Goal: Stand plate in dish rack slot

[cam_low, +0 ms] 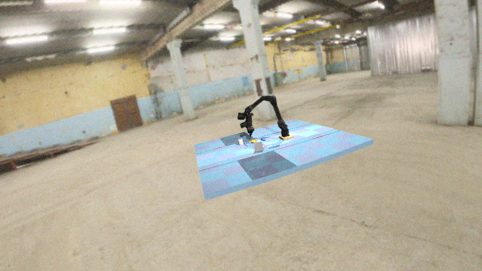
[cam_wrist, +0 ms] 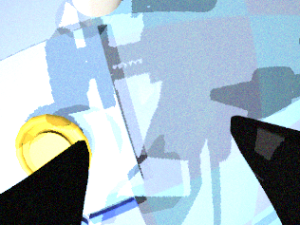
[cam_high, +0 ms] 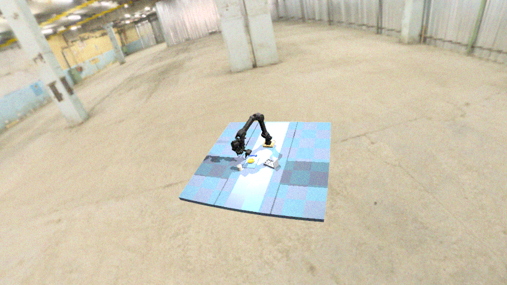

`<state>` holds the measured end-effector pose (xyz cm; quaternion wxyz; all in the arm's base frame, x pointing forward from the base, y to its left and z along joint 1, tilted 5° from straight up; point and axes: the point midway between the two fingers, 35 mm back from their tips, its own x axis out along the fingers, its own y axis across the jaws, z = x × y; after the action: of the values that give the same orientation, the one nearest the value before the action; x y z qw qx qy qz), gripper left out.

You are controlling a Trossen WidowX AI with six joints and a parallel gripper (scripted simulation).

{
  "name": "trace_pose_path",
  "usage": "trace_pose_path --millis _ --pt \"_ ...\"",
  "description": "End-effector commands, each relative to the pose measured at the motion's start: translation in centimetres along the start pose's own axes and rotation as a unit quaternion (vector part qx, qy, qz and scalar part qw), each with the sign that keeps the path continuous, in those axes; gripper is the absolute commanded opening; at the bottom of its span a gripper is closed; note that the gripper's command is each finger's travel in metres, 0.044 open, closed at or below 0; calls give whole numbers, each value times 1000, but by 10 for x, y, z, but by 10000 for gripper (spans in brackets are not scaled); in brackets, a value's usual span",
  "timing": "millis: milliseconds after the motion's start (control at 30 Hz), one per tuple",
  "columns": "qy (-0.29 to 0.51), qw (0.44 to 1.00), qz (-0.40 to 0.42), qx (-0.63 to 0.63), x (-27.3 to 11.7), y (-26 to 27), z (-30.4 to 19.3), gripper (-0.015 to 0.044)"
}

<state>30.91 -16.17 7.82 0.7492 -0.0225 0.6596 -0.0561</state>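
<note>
The plate (cam_high: 250, 160) (cam_low: 253, 140) (cam_wrist: 46, 141) is small, yellow and round, and lies flat on the blue checkered platform (cam_high: 301, 198) (cam_low: 320, 148). The dish rack (cam_high: 271, 163) (cam_low: 258, 147) is light grey and stands a little to the plate's right in the top view; it is not in the wrist view. My gripper (cam_high: 246, 154) (cam_low: 250, 134) (cam_wrist: 160, 136) is open and empty and hangs just above the platform, pointing down. In the wrist view the plate lies off to the left, outside the gap, partly hidden by the left finger.
A white cup (cam_high: 240, 166) (cam_low: 240, 142) stands near the plate, on the side away from the rack. A thin blue stick-like object (cam_high: 252, 155) (cam_low: 262, 139) (cam_wrist: 114, 209) lies beside the plate. The arm's base (cam_high: 269, 143) sits on a tan block behind them.
</note>
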Motion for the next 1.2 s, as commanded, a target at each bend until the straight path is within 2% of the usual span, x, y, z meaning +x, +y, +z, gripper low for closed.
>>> trace_pose_path --millis 0,167,1167 --pt "24 998 52 -16 -5 37 -8 400" --pt "51 994 95 -31 -11 69 -17 400" --pt "51 994 95 -31 30 78 -19 400"
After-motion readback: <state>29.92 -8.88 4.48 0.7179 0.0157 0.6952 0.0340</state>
